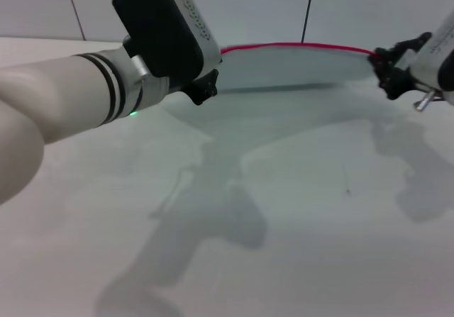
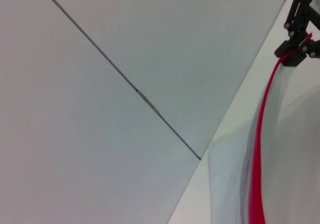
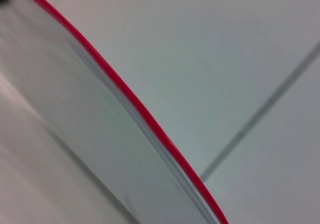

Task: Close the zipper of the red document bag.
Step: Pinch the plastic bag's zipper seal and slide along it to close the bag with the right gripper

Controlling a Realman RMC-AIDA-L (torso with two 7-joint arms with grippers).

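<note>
Oddly, much of the red document bag point(image 1: 298, 67) is hard to read: its left end disappears behind the left arm's dark wrist housing, and the translucent pale blue-grey plastic nearly blends with the white table point(image 1: 284, 210). It sits at the far side of the table, held up off the surface at both ends, with its shadow lying beneath it. The zipper point(image 1: 298, 45) runs along the top edge as a thin bright red line, gently arched from end to end. From the head view, the left gripper point(image 1: 202, 86) sits at the bag's left end, but only a black finger shows below the housing, though it is pinching the bag. The right gripper point(image 1: 386, 65) is at the bag's right end, its black fingers point(image 1: 391, 79) pressed together on the corner where the red strip ends. In the left wrist view, that same far gripper point(image 2: 297, 51) is seen clamped onto the zipper point(image 2: 257, 149), which sweeps away as a smooth red curve above the cloudy plastic point(image 2: 227, 184). The right wrist view shows the edge up close: a red strip point(image 3: 130, 98) with a pale band beneath it, against a grey wall with a dark seam point(image 3: 260, 114); no slider can be made out.
</note>
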